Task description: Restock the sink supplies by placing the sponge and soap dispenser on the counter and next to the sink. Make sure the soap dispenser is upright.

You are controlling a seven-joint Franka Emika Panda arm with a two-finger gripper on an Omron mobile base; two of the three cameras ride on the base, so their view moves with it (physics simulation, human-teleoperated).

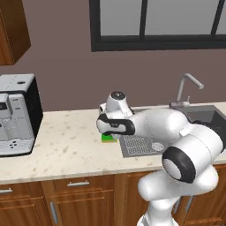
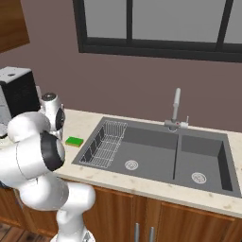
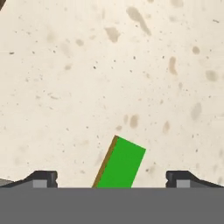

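Green shows in a small patch near the centre of the left base view – the sponge (image 1: pixel 106 138), lying flat on the cream speckled counter (image 1: pixel 66 145), half hidden under the arm's wrist and just left of the wire rack (image 1: pixel 137 144) at the sink's near end; the sink (image 1: pixel 211 118) runs off toward the right edge with the faucet (image 1: pixel 187 88) rising behind it, and a coffee machine (image 1: pixel 17 114) stands at the left edge. From the right base view the sponge (image 2: pixel 74 141) lies at left of centre on the counter (image 2: pixel 87 125), just beside the left rim of the dark double-basin sink (image 2: pixel 160 153), apart from it; the wire rack (image 2: pixel 105 143) sits inside the left basin and the faucet (image 2: pixel 176 108) stands behind the divider. Looking along the hand, the sponge (image 3: pixel 120 162) sits at lower centre, tilted, its yellow layer along its left edge, resting on the counter (image 3: pixel 109 65); the gripper (image 3: pixel 112 179) is spread wide – its two dark tips stand well apart on either side of the sponge, touching nothing
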